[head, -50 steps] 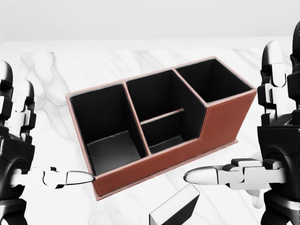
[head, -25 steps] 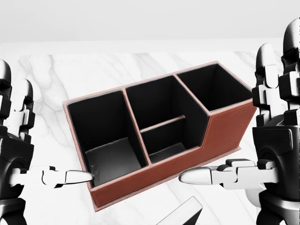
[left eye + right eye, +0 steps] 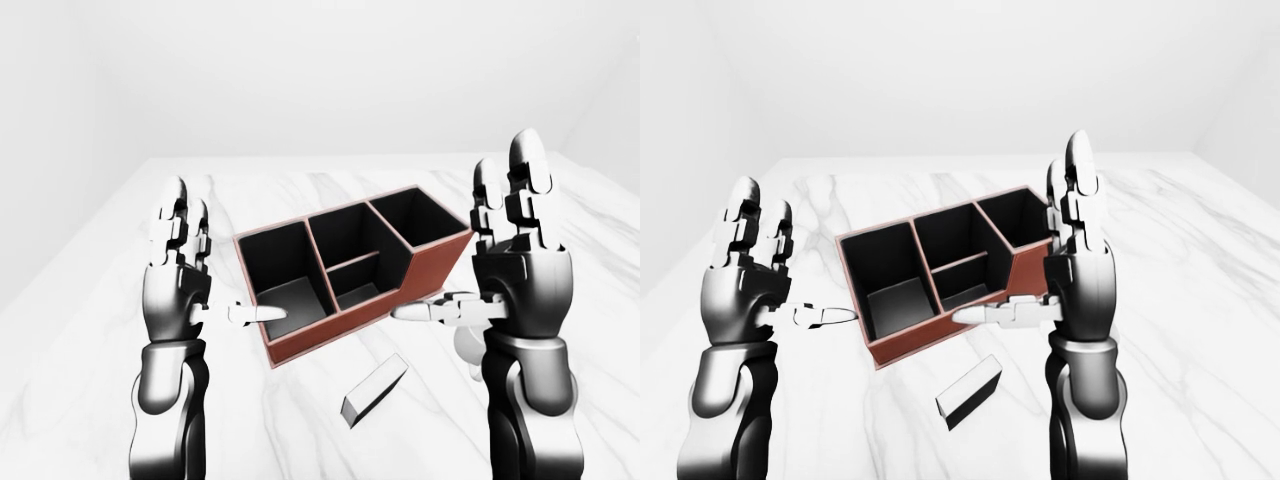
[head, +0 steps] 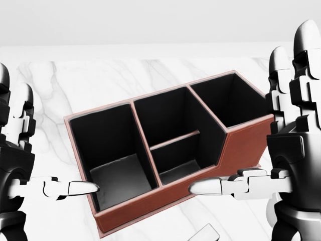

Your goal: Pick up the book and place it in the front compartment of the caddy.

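While both hands hang raised and empty, nothing is grasped. Left hand [image 3: 178,285] and right hand [image 3: 520,290]: fingers upright and spread, thumbs pointing inward. Small white slab-shaped book [image 3: 375,389] lies flat on white marble counter [image 3: 90,380], just beside the near wall of the reddish-brown, black-lined leather caddy [image 3: 345,270], toward the counter's near edge. Caddy compartments look empty. Step judged: pre-reach. Next move calls for lowering the right hand to the book, closing round its thin edges.

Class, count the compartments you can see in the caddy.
4: in the caddy, head view: one large at left, one at upper right, and two in the middle, split by a low divider.
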Motion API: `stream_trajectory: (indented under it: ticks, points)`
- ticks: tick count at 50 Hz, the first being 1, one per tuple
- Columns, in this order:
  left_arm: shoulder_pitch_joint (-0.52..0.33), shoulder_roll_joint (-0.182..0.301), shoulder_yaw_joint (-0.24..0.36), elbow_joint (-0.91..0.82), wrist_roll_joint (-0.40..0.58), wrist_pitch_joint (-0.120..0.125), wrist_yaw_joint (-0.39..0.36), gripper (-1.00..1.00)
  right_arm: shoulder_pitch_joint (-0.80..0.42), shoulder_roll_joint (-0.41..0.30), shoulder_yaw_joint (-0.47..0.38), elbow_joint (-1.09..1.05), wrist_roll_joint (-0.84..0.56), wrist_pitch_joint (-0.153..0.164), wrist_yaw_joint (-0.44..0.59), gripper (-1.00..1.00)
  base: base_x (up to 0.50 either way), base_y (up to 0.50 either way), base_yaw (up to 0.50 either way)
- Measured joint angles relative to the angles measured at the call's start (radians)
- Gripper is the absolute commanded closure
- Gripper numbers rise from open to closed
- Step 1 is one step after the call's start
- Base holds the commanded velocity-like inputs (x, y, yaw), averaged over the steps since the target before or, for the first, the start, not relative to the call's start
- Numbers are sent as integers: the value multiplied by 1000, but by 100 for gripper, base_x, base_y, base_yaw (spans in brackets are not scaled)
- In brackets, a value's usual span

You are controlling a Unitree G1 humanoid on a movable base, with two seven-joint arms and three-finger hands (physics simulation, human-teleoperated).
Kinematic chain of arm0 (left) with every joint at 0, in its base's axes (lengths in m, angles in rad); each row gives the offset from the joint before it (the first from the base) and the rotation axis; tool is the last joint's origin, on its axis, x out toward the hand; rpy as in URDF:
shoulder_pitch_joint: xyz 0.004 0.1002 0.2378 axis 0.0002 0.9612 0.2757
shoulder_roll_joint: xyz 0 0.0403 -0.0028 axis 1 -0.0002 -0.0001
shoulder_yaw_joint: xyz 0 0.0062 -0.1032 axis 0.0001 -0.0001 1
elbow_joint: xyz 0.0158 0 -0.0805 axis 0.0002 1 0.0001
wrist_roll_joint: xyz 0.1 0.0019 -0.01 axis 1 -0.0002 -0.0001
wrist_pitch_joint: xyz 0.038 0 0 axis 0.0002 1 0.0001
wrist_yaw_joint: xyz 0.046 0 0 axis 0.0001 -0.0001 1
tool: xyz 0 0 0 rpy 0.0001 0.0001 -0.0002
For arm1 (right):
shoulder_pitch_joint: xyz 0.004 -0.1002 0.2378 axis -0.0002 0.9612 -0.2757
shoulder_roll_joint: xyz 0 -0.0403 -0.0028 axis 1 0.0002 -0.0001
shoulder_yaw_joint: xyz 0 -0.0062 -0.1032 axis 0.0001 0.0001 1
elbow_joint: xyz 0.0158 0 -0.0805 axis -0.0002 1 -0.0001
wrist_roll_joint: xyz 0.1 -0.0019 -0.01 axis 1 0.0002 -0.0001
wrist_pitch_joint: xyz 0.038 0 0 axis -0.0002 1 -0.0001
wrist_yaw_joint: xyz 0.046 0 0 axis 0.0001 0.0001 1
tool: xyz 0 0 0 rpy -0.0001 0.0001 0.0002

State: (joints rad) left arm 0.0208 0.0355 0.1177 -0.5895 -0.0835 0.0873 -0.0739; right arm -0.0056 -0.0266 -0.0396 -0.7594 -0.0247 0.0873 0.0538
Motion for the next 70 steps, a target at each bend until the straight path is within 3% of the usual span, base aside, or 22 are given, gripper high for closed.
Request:
stream_trajectory:
  ticks: [40,70]
  points:
    - [-10,4,7,20,-1,0,3,-100,-1,-31,7,23,-246,0,171,-100,0,0,0]
    - [-18,8,15,35,-4,0,7,-100,51,-33,15,-42,-529,0,346,-100,0,0,0]
